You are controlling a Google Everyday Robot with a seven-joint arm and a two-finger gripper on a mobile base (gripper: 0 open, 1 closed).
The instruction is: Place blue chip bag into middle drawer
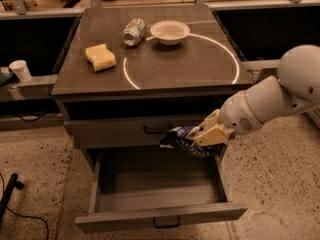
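Hanging over the right side of the open middle drawer (pixel 150 179), the gripper (pixel 207 134) is clamped on the blue chip bag (pixel 181 142), which dangles above the drawer floor and seems not to touch it. I judge the carrying nearly done; lowering and letting go remain. On the brown cabinet top (pixel 185 69) sit a yellow sponge (pixel 100 57) at left, and a silver can (pixel 133 32) on its side and a white bowl (pixel 170 32) farther back. Speckled floor (pixel 40 154) surrounds the cabinet; a white cup (pixel 20 70) stands at left.
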